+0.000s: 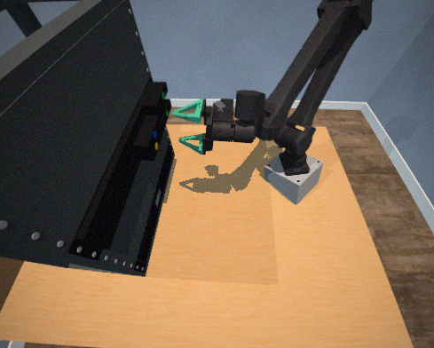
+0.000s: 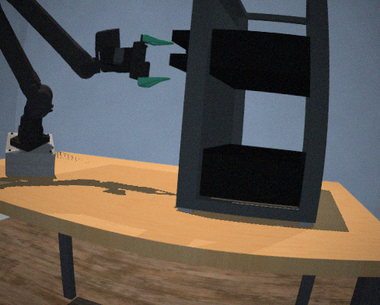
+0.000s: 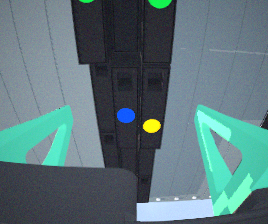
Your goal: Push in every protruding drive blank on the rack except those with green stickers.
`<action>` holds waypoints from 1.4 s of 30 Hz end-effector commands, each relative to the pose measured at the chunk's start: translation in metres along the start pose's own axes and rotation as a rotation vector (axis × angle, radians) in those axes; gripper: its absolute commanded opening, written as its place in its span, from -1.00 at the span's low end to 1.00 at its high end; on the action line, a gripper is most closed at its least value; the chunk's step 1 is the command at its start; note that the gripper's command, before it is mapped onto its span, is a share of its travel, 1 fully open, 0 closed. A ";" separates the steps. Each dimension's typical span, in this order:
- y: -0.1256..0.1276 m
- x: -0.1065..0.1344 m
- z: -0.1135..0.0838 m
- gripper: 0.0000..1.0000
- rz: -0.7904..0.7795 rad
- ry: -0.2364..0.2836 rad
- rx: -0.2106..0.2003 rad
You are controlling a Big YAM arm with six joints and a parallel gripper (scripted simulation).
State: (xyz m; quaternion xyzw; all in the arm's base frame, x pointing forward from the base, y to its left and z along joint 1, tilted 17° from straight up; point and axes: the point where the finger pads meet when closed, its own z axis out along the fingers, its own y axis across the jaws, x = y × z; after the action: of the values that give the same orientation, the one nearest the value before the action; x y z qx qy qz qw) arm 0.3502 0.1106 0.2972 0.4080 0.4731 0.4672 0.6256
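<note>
The dark rack (image 1: 51, 111) (image 2: 314, 124) stands upright on the table. In the wrist view, two blanks with green stickers, one on the left (image 3: 90, 37) and one on the right (image 3: 158, 37), stand out at the top. Below them are a blank with a blue sticker (image 3: 125, 99) and, beside it, a blank with a yellow sticker (image 3: 152, 102); both look raised in the top view. My gripper (image 1: 176, 127) (image 2: 171, 61) (image 3: 133, 112) is open and empty just off the rack's front. Its fingers stand one above the other, with the blue and yellow stickers between them in the wrist view.
The arm's grey base block (image 1: 295, 179) (image 2: 30, 161) stands on the wooden table (image 1: 331, 288) (image 2: 103, 214) in front of the rack. Two blank ends jut from the rack front in the exterior view, close to the fingertips. Other dark blanks sit lower in the wrist view.
</note>
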 end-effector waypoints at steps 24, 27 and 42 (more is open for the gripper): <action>0.018 -0.092 0.006 1.00 0.015 -0.002 0.004; 0.018 -0.090 0.006 1.00 0.011 0.003 0.002; 0.018 -0.090 0.006 1.00 0.011 0.003 0.002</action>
State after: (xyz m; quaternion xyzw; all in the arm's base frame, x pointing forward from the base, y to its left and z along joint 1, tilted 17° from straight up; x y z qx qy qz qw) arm 0.3406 0.0272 0.3247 0.4107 0.4775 0.4662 0.6213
